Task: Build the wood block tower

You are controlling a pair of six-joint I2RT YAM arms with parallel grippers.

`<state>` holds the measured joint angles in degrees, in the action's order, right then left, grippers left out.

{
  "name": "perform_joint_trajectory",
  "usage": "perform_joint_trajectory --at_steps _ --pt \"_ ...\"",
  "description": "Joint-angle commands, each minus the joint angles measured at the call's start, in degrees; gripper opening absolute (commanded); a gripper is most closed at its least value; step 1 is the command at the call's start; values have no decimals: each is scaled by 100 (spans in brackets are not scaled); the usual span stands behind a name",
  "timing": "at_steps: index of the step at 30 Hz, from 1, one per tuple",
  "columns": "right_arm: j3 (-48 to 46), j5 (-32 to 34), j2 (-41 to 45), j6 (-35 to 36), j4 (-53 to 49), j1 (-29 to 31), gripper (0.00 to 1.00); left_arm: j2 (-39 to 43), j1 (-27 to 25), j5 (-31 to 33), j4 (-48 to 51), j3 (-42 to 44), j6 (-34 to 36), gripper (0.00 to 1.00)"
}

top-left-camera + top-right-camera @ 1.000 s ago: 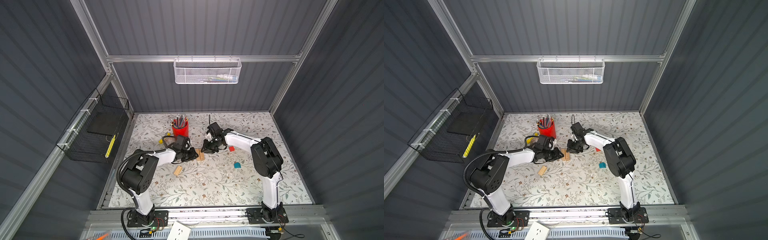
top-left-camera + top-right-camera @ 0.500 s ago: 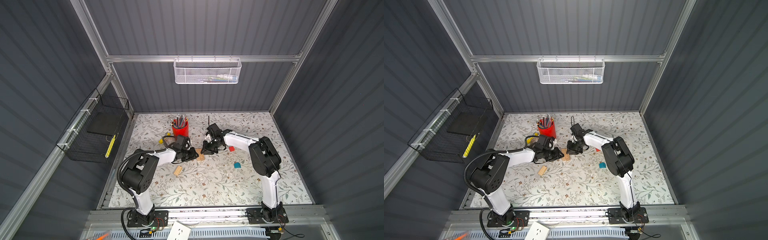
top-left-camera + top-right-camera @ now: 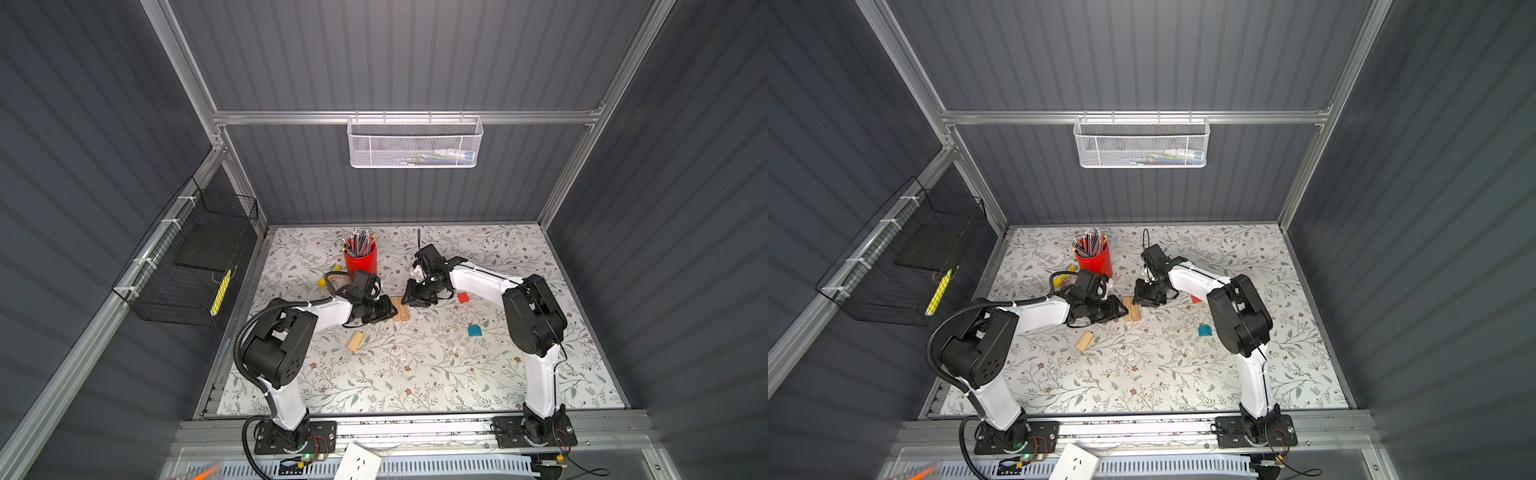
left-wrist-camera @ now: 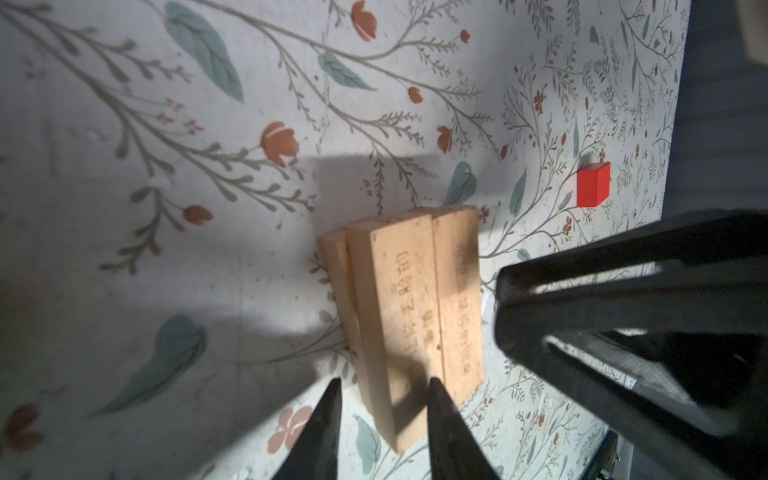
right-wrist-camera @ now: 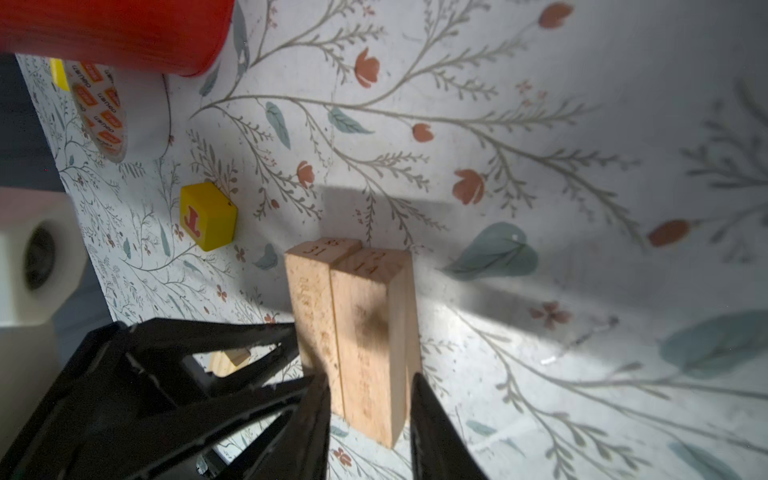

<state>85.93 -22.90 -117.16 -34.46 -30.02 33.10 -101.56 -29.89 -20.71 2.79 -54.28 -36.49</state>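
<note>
Now, beyond the spare plank (image 3: 355,341) and teal block (image 3: 474,331) at lower centre, both claws have just slackened: left claw (image 4: 384,384) and right claw (image 5: 370,382) stand slightly open at opposite long sides of the planks (image 3: 401,309), mid-frame on the desk (image 3: 415,382), so that layer looks set. Farther back, the red cup (image 3: 360,262) holds pencils (image 3: 359,243); the black basket (image 3: 174,303), left, a yellow tube (image 3: 220,286); the white basket (image 3: 374,145), top, unclear items.
</note>
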Motion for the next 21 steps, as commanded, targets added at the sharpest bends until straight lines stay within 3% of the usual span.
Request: perform_joint_trajectory --at_steps 1,11,18,21 --pt "-49 307 351 129 -266 -43 37 379 24 361 415 -143 177 39" --pt "-576 800 1160 335 -375 20 47 1313 27 1380 1455 -195 536 45" --pt "-1059 1093 1644 477 -348 457 54 1930 23 2394 2987 -208 811 50" --pt "-1301 1207 1874 554 -222 819 59 2310 19 2408 3312 107 786 55"
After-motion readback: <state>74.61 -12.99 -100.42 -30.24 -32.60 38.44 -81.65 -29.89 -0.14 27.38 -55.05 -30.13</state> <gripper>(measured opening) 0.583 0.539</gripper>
